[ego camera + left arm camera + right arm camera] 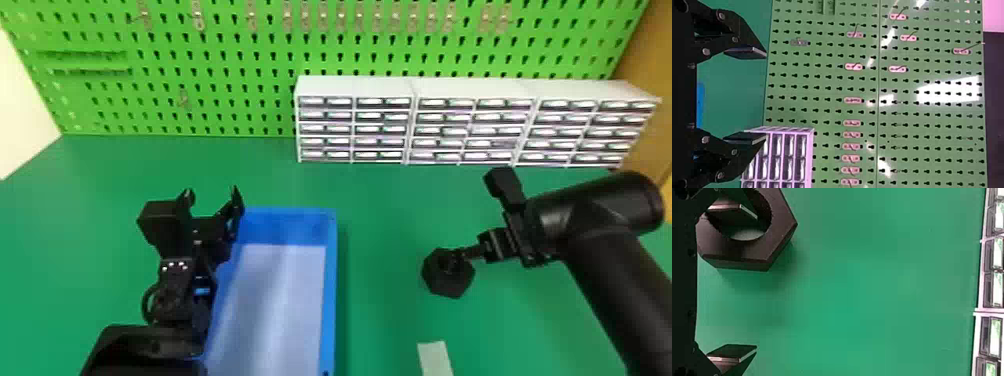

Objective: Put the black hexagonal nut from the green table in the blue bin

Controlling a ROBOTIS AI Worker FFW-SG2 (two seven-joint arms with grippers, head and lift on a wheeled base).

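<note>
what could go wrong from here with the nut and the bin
The right gripper has one finger at the nut's hole, the other well outside, so closing might grip just one side, tilting it. The left gripper, by the bin's left edge, could get in the way of the drop.

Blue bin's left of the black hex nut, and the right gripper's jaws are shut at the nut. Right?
Not the jaws. Right wrist view shows the right gripper open, jaws wide apart, one of them at the hole of the black hex nut. The blue bin is left of the nut, as you say.
</note>
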